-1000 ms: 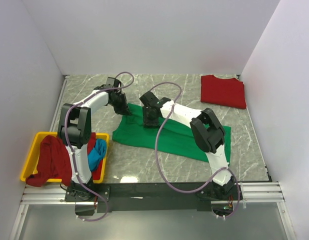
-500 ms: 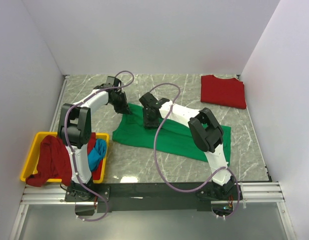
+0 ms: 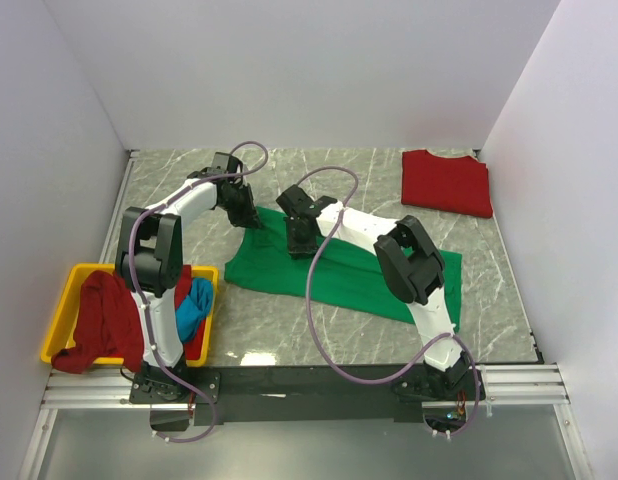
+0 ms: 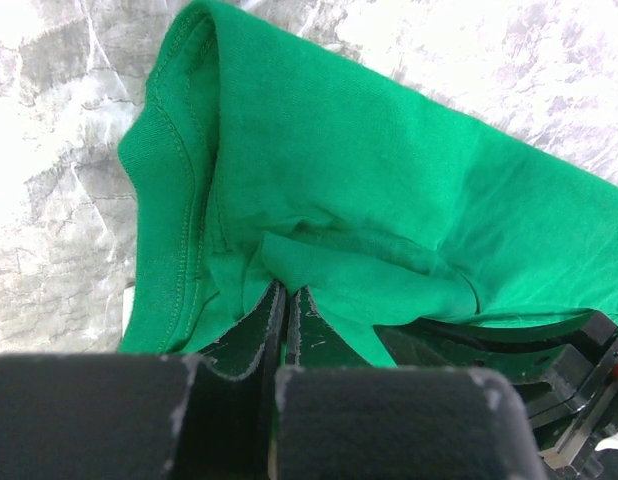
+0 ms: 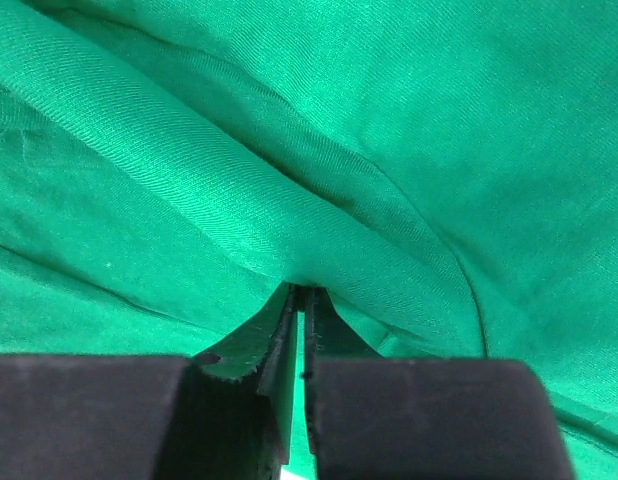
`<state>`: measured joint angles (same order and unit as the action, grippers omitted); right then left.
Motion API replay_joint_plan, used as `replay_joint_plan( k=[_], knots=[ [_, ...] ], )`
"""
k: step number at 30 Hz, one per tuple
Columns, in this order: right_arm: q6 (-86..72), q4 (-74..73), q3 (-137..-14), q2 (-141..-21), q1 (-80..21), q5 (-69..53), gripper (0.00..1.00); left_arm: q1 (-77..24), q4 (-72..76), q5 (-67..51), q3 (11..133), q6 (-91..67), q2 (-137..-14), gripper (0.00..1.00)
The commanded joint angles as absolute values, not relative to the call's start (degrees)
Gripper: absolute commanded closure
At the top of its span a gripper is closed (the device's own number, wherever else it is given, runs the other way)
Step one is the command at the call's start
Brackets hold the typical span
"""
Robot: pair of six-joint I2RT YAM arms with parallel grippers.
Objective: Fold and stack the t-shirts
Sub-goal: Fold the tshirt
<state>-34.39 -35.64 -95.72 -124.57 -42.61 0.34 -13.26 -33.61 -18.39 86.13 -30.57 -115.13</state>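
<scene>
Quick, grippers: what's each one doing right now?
Left gripper: shut on a fold of the green shirt.
Right gripper: shut on a fold of the green shirt too.

Location type: robotics laboratory test cell.

Indicators:
- Plain white panels (image 3: 289,70) enclose a marble-patterned counter (image 3: 279,325) on three sides.
- The left arm (image 3: 159,250) and right arm (image 3: 414,265) are mounted on an aluminium rail (image 3: 519,380) at the near edge.
- Purple cables (image 3: 310,300) run exposed along both arms.
- A yellow bin (image 3: 89,268) sits at the counter's left.
</scene>
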Motion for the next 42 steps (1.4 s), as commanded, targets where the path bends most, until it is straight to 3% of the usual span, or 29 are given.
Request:
replay_joint_plan(
  k=[1,17,42],
  knots=[
    [-34.19,-36.3,-98.7,-124.28,-42.98,0.18,0.94,-13.1,-33.48,-18.55,88.16,-28.57,-113.47,0.99],
    [-34.81,-41.31,-98.97,-119.18,-41.22,-6.15,0.96,-12.31,-37.44,-18.98,84.73,-28.65,-108.37,1.0],
    [-31.38,-43.77,-84.82,-111.09,-40.96,-16.0,0.96,-12.3,-41.92,-25.23,67.06,-27.86,-98.7,0.99]
  ],
)
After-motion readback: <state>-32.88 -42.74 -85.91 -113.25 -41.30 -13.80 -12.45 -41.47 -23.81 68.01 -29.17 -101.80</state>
